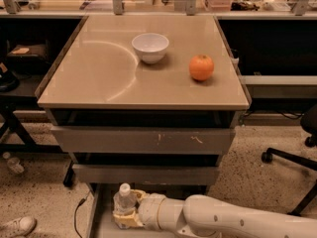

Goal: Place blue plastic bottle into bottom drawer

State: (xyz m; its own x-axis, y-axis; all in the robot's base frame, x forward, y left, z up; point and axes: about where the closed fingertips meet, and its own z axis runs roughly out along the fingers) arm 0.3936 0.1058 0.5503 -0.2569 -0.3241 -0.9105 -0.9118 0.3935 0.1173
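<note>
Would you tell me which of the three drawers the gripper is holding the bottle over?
The bottom drawer: the lowest, its flat floor showing, where the gripper grips the blue plastic bottle. The two above show only fronts.

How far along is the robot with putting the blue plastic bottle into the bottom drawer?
Done: the bottom drawer stands pulled open. In hand: the gripper grips the blue plastic bottle upright, low over the drawer's left floor; whether it touches down is unclear. Left: set it down, release and withdraw.
</note>
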